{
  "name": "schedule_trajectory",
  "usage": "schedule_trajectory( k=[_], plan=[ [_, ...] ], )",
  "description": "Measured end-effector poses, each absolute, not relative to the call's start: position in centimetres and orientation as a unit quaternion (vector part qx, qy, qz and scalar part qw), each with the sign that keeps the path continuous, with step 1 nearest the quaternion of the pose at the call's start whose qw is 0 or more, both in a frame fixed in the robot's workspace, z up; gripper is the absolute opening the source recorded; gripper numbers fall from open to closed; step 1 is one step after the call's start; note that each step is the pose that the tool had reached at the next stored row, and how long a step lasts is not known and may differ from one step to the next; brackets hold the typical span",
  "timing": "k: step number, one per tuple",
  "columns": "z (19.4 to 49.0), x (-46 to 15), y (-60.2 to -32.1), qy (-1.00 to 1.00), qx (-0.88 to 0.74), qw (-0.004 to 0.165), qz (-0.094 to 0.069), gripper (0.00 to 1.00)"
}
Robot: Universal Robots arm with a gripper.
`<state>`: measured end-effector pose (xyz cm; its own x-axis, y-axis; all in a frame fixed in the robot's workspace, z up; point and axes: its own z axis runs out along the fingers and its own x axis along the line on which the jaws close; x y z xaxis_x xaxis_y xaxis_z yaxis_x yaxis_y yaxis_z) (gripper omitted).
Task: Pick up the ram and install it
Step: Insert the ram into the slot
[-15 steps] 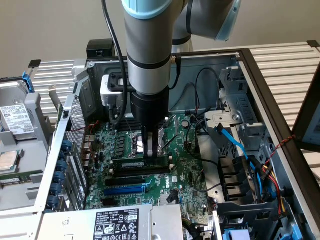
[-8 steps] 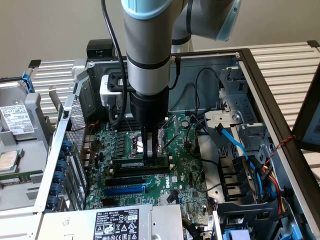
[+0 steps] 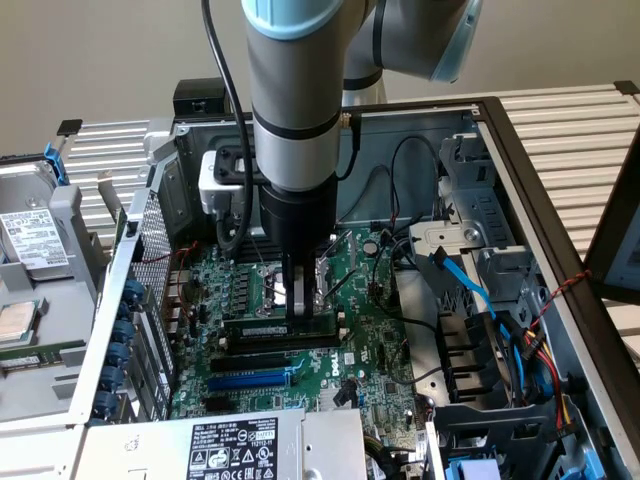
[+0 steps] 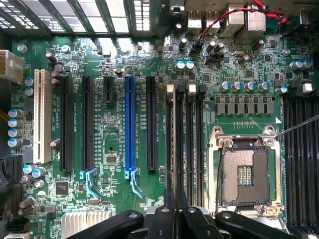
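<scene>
My gripper [image 3: 303, 312] reaches straight down into the open computer case, over the memory slots beside the CPU socket [image 3: 272, 284]. The ram [image 3: 268, 327], a long thin dark-green stick, stands on edge along a black memory slot right under the fingers. In the wrist view the ram [image 4: 173, 144] appears edge-on as a thin line running away from the gripper [image 4: 174, 201], between white end clips. The black fingers [image 4: 163, 216] sit close together on the stick's near end. I cannot tell how deep the ram sits in the slot.
Empty black memory slots [image 4: 192, 144] lie beside the ram, then the open CPU socket [image 4: 246, 172]. A blue slot [image 4: 129, 124] and black expansion slots lie on the other side. Blue and black cables [image 3: 465, 285] and drive cages [image 3: 480, 370] crowd the exterior view's right; a power supply [image 3: 235, 445] sits in front.
</scene>
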<state>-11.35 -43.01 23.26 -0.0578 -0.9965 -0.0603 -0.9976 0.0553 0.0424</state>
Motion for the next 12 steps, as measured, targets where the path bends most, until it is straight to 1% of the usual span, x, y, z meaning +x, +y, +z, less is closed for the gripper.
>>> schedule_trajectory(
  k=[5,12],
  plan=[
    [23.29,-11.29,-42.96,0.727,-0.686,0.003,0.033,0.12],
    [23.31,-11.27,-42.84,0.727,-0.686,0.002,0.032,0.12]
  ],
)
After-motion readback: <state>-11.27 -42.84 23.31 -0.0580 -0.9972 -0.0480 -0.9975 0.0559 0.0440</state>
